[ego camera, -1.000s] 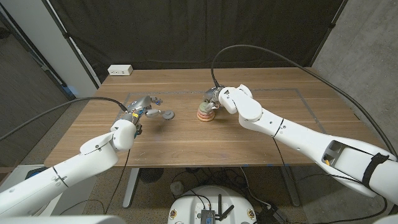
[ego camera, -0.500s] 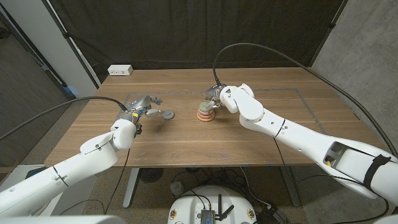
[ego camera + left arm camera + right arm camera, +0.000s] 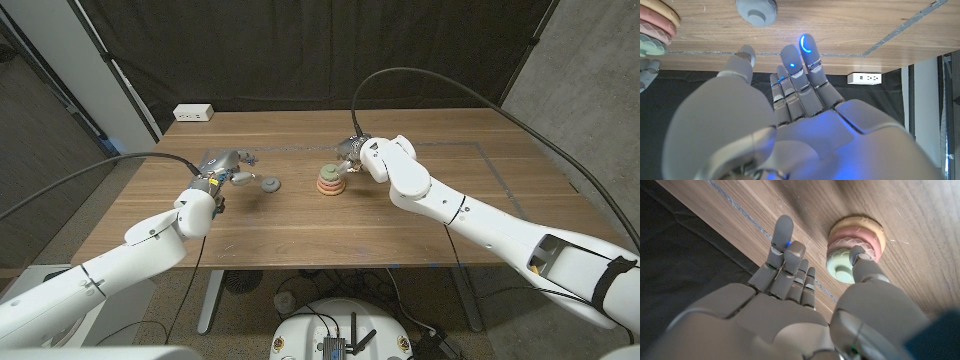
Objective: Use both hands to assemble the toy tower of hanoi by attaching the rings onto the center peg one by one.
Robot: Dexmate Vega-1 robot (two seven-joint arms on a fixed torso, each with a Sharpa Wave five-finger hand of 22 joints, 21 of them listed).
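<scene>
1. The wooden table (image 3: 300, 225) carries a small toy tower (image 3: 329, 180) near its middle: a yellowish ring at the bottom, two pink rings above it and a pale green ring (image 3: 842, 266) on top, all stacked on one another.
2. The right hand (image 3: 356, 160) hangs just right of the tower, fingers spread apart and holding nothing. In the right wrist view its thumb tip (image 3: 861, 258) lies over the edge of the pale green ring; whether it touches cannot be told.
3. A loose grey ring (image 3: 270, 184) lies flat on the table to the left of the tower, well apart from it.
4. The left hand (image 3: 226, 168) hovers just left of the grey ring, fingers stretched out and apart, empty.
5. In the left wrist view the fingertips (image 3: 807, 46) point towards the grey ring without reaching it.
6. A white power strip (image 3: 193, 112) sits at the far left corner of the table.
</scene>
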